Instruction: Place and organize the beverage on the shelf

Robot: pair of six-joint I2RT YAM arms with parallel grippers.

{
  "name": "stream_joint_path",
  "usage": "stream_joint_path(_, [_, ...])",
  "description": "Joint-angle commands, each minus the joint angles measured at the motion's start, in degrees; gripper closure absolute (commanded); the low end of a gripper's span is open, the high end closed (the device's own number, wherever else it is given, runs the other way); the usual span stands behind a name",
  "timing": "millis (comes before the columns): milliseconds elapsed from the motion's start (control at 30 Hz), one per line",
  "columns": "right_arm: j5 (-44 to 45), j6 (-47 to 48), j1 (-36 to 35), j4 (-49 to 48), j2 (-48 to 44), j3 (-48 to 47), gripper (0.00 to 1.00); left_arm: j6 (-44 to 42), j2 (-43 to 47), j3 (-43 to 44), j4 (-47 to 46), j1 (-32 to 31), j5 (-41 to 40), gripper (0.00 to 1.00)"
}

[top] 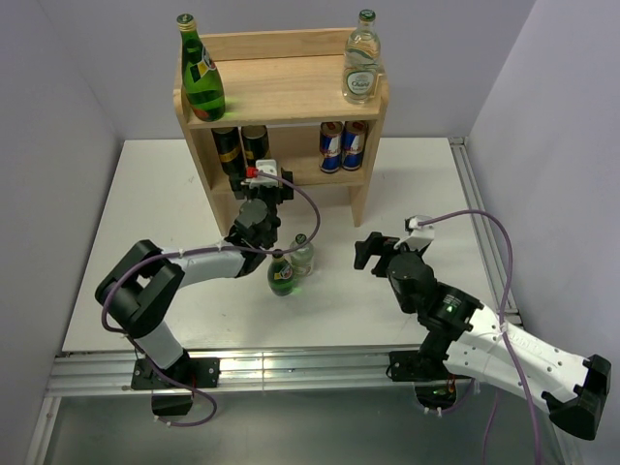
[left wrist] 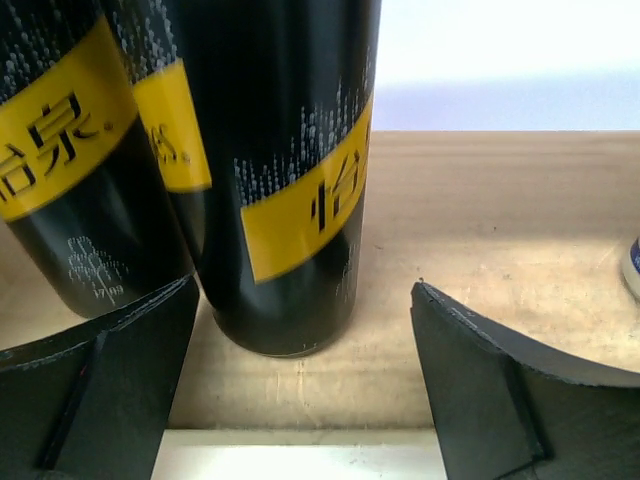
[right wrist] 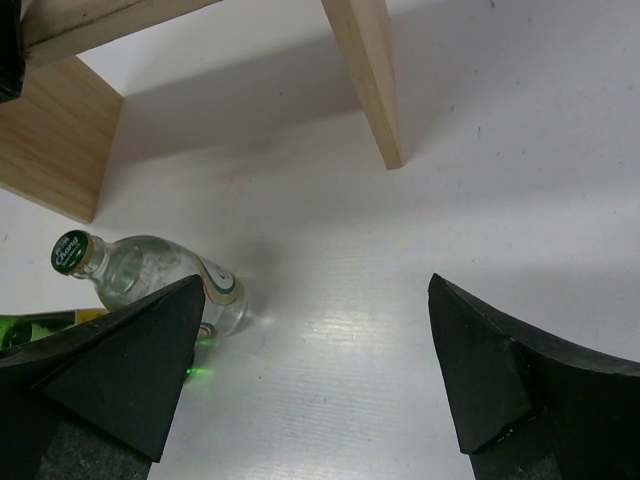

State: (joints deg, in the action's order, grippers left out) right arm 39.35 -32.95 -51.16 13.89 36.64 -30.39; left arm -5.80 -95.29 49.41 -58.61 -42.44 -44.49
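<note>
Both gape empty: left tool [left wrist: 305,290] facing black cans [left wrist: 290,180] (lower shelf [left wrist: 500,220] tier), right tool [right wrist: 318,285] above the table [right wrist: 400,240].

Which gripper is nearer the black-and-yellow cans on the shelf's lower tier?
Left. The left gripper is open at the lower tier of the shelf, right before the black-and-yellow cans. The right gripper hovers open over the table, in front of the shelf.

The left arm [top: 194,263] folds at its elbow near 9 o'clock and runs its forearm toward centre. Its wrist is turned so the left gripper [top: 262,186] aims at 12 o'clock, jaws spread wide. The right arm [top: 504,349] doubles back from 4 o'clock, with the right gripper [top: 371,250] pointing to 10 o'clock, fingers [right wrist: 130,370] likewise parted.
</note>
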Motion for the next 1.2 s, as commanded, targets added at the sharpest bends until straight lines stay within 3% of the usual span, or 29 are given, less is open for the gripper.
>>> stream_joint_path(0, [0.0,-0.6,0.3,0.7,-1.1,0.4,0.00,-1.0,3.7,-1.1,-0.8,-1.0,-2.3,0.05])
stream_joint_path(367, [-0.3,-1.1,0.3,0.8,-1.0,0.2,0.00,2.5,11.5,-6.4,6.5,-2.1,-6.0,0.01])
stream_joint_path(833, [-1.2,-2.4,0.3,-0.4,-0.1,1.2,0.00,24.4,38.8,-11.0,47.3,-10.6,-0.6,0.01])
stream_joint_path(967, [-1.0,-2.6,0.4,-0.4,-1.0,1.7,0.00,28.2,48.6,-12.5,54.4,-12.9,1.9,0.01])
stream_joint_path(1167, [-1.7,-3.2,0.2,-0.4,-0.3,1.3,0.00,31.9,53.4,-12.9,60.3,-13.5,10.2,0.01])
